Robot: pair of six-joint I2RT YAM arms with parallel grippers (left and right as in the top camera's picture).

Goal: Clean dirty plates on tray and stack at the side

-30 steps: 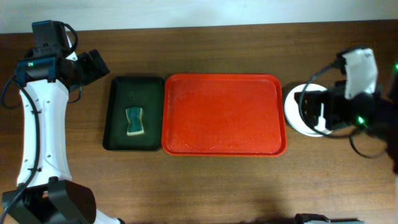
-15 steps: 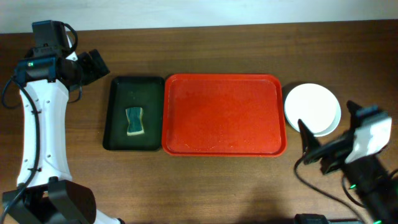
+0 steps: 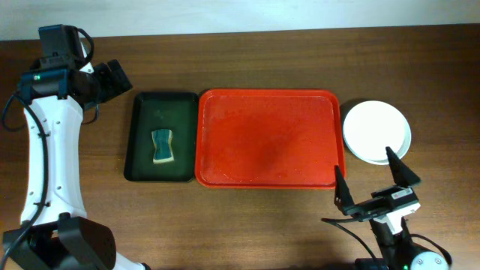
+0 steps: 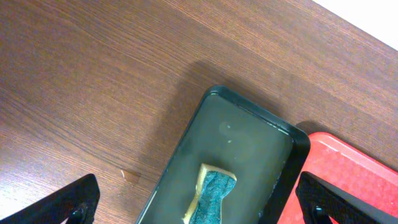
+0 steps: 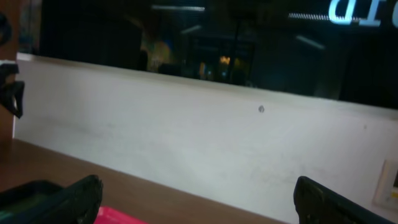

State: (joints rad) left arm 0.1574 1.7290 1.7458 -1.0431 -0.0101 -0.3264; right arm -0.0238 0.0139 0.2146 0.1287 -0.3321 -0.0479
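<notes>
One white plate (image 3: 376,129), seemingly atop others, sits just right of the red tray (image 3: 270,139). Right gripper (image 3: 363,161), near right, and left gripper (image 3: 116,77), far left, are both spread, empty.

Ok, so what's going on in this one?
Nothing is being held. The large red rectangular plastic tray lies bare, and the round plates sit stacked on the wooden table just right of it, a white one on top. The right gripper hangs open in front of the stack. The left gripper, also open, hovers at the far left beside the small dark green tray, where a green-and-yellow sponge lies. Cleaning and stacking look done.
</notes>
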